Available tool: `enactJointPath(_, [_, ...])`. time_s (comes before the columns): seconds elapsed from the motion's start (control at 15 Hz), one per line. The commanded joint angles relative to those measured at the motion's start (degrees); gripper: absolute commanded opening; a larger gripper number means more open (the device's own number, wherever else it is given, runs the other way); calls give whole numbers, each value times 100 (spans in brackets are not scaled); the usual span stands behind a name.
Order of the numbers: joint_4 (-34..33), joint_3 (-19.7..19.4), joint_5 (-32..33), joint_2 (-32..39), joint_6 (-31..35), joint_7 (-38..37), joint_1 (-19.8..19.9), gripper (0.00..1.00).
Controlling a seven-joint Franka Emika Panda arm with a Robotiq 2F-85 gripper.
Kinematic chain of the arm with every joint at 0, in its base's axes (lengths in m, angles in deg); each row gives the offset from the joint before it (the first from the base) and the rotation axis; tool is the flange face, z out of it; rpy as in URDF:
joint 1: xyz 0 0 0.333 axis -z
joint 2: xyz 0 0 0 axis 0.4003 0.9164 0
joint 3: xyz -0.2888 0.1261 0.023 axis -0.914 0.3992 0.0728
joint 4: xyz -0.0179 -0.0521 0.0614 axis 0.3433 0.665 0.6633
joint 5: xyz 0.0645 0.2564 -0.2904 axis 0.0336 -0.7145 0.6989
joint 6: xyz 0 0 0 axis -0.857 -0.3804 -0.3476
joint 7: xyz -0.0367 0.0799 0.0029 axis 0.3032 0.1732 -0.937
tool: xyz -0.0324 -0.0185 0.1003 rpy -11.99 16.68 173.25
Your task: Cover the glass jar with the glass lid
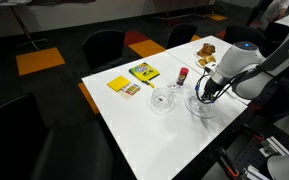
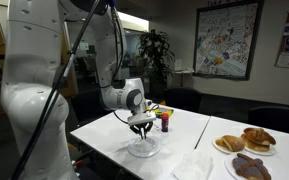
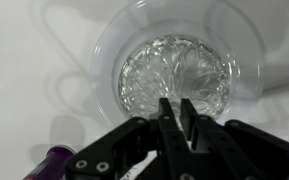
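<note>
Wrist view: the gripper (image 3: 176, 112) hung straight over the glass lid (image 3: 174, 75), a round, ribbed, clear piece that appeared to lie in the middle of a wider shallow dish (image 3: 106, 70). The two fingers were drawn close together with only a thin slit between them. Whether they pinched a knob or any other part of the lid could not be told. In an exterior view the gripper (image 1: 206, 92) and lid (image 1: 202, 107) sat near the table (image 1: 134, 130) edge on the robot's side, while the glass jar (image 1: 162, 100) stood uncovered and apart from them, toward the middle of the table. A small bottle (image 1: 182, 75) stood beyond the jar, toward the far edge. The lid had not yet been brought to the jar. Several hazards were judged likely. Smooth glass could slip from narrow fingers and chip against the dish. A shallow or off-centre hold could let the lid swing and tilt in transit. Because both pieces were nearly see-through, their rims could be misjudged, leaving the lid cocked on the jar. A low approach could also shove the light jar or topple the bottle.
</note>
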Motion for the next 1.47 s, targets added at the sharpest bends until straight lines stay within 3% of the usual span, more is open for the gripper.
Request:
enactJointPath(0.0, [21, 76, 82, -40, 15, -49, 108, 4])
enactJointPath(0.67, [-25, 647, -180, -482, -151, 56, 272, 4])
enactJointPath(1.2, [-350, 1253, -1163, -943, -533, 730, 660, 4])
enactJointPath(1.4, [-708, 1468, -1689, -817, -422, 1359, 739, 4])
